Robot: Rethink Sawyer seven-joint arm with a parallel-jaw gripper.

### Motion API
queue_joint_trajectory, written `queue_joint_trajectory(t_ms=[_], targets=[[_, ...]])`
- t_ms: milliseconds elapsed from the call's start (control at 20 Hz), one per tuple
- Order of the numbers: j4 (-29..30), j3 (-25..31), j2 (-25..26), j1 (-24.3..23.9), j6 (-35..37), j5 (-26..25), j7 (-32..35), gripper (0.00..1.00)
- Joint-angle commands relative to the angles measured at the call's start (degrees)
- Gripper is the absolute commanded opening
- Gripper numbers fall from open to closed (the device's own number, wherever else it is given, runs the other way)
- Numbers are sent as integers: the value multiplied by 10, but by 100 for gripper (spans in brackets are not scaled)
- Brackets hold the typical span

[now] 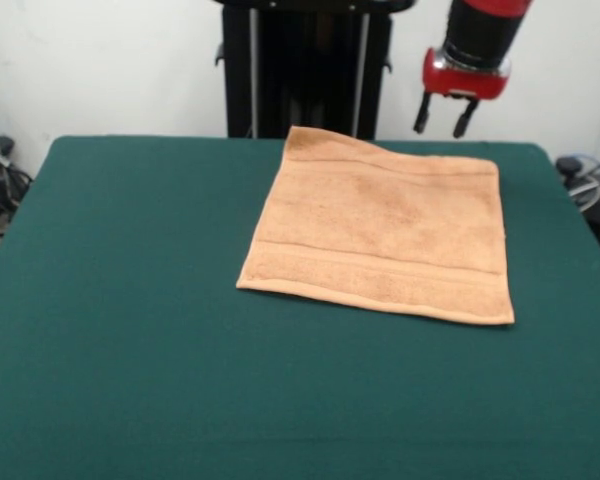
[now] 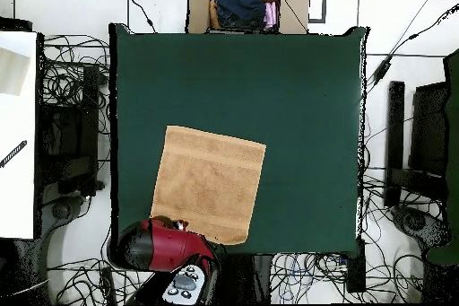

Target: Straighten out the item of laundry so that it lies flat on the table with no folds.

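The peach-orange towel (image 1: pixel 380 228) lies spread out on the dark green table (image 1: pixel 130 300), toward the robot's side, with woven border bands near two edges. Its far edge looks slightly wavy. It also shows in the overhead view (image 2: pixel 209 183), near the table's (image 2: pixel 296 96) bottom-left part. My gripper (image 1: pixel 444 113) hangs in the air above and behind the towel's far right corner, fingers apart and empty. In the overhead view the red and black arm (image 2: pixel 166 247) covers the gripper at the towel's bottom-left corner.
A cardboard box with clothes (image 2: pixel 244 4) stands beyond the table's near edge. Cables and equipment (image 2: pixel 72 132) lie on the floor around the table. The black pedestal (image 1: pixel 305 65) stands behind the table.
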Motion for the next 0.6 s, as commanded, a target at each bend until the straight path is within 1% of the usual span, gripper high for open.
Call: queue_joint_trajectory(t_ms=[50,500,600], targets=[[-61,2,-3,6,63,-3,86,100],[-83,-16,-16,12,98,-16,80,100],[-82,-13,-19,8,100,-18,78,100]])
